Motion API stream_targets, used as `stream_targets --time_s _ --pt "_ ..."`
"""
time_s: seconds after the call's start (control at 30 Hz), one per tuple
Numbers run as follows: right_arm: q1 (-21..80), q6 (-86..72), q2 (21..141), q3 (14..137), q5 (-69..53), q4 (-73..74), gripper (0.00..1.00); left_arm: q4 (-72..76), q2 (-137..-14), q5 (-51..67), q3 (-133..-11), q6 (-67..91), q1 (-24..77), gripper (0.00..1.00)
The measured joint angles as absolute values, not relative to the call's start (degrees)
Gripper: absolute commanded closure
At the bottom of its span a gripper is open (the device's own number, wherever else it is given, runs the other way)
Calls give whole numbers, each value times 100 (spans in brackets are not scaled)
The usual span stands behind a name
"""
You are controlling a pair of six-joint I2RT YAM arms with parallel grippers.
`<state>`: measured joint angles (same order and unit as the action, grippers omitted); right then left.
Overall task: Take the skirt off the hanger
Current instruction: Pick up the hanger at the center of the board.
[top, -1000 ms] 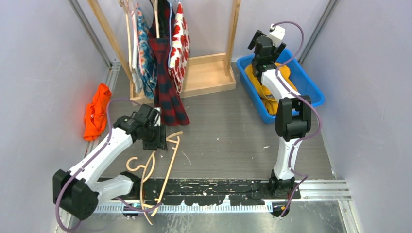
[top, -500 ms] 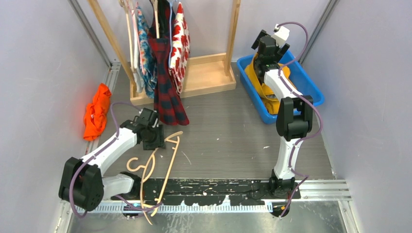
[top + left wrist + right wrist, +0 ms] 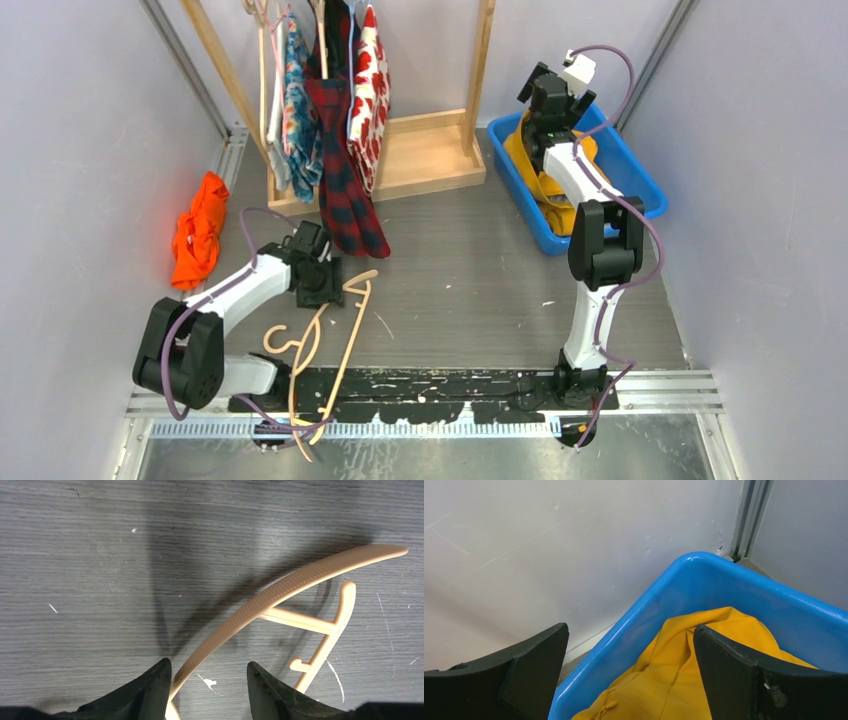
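My left tool (image 3: 207, 664), half open, straddles the hanger (image 3: 280, 592); my right tool (image 3: 630, 629) gapes above the yellow garment (image 3: 694, 665).

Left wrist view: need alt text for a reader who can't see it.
A bare tan plastic hanger lies flat on the grey wood-grain table, with no garment on it. Its ribbed arm runs from between the dark fingers of the open left gripper, at the bottom edge, up toward the right.
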<state>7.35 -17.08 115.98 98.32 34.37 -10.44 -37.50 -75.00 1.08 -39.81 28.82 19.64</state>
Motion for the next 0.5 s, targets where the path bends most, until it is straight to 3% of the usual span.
stream_targets --time_s 0.4,0.5 --pt "620 -1774 11598 9832 3420 -1020 0 -3575 -8012 139 -4139 2543 1942 44" --pt "558 -1774 11598 9832 3400 -1017 0 -3535 -8106 169 -4198 2556 1938 58"
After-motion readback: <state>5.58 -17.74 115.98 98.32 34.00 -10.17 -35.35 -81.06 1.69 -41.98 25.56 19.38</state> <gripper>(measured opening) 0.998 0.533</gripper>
